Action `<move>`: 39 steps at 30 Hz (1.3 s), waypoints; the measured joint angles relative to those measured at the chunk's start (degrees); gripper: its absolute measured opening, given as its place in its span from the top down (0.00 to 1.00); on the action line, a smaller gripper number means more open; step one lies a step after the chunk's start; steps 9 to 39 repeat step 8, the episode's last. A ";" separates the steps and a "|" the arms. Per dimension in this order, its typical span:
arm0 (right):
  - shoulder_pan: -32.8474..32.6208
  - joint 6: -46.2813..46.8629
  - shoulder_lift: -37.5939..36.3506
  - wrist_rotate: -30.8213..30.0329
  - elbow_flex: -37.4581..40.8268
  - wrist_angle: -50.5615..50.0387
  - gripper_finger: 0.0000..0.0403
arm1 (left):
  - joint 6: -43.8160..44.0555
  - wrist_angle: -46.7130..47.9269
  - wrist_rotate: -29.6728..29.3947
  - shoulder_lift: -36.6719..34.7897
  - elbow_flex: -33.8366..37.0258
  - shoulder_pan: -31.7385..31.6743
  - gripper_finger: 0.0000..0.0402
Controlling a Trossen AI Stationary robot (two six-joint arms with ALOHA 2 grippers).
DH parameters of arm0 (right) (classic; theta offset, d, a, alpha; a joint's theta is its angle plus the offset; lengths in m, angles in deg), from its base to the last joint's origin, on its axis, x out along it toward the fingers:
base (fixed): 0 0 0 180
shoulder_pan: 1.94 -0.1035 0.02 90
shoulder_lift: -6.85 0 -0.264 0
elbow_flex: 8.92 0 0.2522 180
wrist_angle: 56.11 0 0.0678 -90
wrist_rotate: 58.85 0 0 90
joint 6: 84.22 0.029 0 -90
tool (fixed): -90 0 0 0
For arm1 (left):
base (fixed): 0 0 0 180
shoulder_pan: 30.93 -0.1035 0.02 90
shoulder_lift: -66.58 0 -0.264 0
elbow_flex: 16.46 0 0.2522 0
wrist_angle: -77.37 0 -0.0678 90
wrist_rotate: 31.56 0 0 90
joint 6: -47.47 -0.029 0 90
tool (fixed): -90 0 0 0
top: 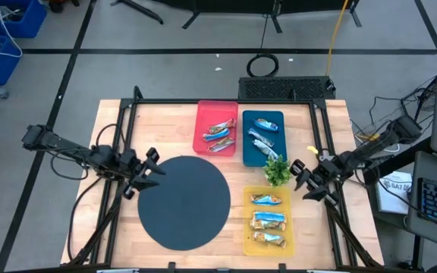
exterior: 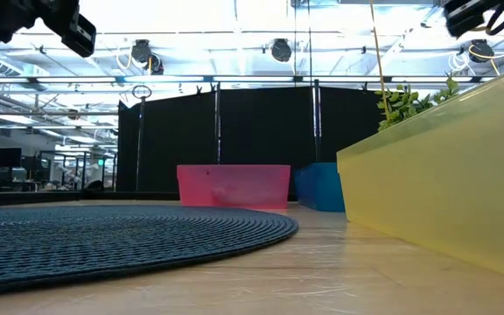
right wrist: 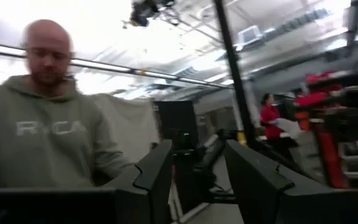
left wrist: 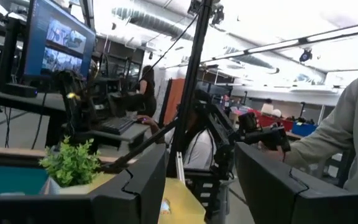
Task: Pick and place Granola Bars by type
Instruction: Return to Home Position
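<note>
The granola bars lie sorted in three trays in the high view: a bright blue bar between two silvery-tan bars [top: 218,137] in the red tray [top: 202,111], blue-white bars [top: 262,136] in the blue tray [top: 278,115], blue and orange-brown bars [top: 268,220] in the yellow tray [top: 246,227]. My left gripper [top: 149,173] hovers open at the left rim of the dark round mat [top: 184,202], raised above the table. My right gripper [top: 307,180] hovers open just right of the yellow tray, beside the green sprig [top: 277,171]. Both wrist views look level into the room and show empty, open fingers.
The round mat fills the table's near-left middle. The green plant sprig stands between the blue and yellow trays. A black metal frame [top: 131,114] rims the table. A person in a grey hoodie [right wrist: 48,137] stands beyond the table's edge; other people sit farther off in the room.
</note>
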 joint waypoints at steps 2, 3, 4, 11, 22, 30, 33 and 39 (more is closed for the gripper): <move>2.73 0.95 0.00 1.43 0.02 -0.53 0.65 | 0.00 1.09 -0.19 -0.02 -0.02 -0.13 0.51; 3.99 1.04 0.03 3.08 0.04 -0.57 0.65 | -0.02 1.48 -0.50 -0.02 0.00 -0.22 0.51; 5.17 0.93 0.03 4.54 0.04 -0.47 0.65 | -0.02 1.69 -0.89 -0.02 0.00 -0.26 0.51; 9.25 0.81 -0.35 7.70 0.07 0.77 0.65 | 0.00 1.80 -1.51 -0.56 -0.01 -0.28 0.51; 9.25 0.81 -0.35 7.70 0.07 0.77 0.65 | 0.00 1.80 -1.51 -0.56 -0.01 -0.28 0.51; 9.25 0.81 -0.35 7.70 0.07 0.77 0.65 | 0.00 1.80 -1.51 -0.56 -0.01 -0.28 0.51; 9.25 0.81 -0.35 7.70 0.07 0.77 0.65 | 0.00 1.80 -1.51 -0.56 -0.01 -0.28 0.51; 9.25 0.81 -0.35 7.70 0.07 0.77 0.65 | 0.00 1.80 -1.51 -0.56 -0.01 -0.28 0.51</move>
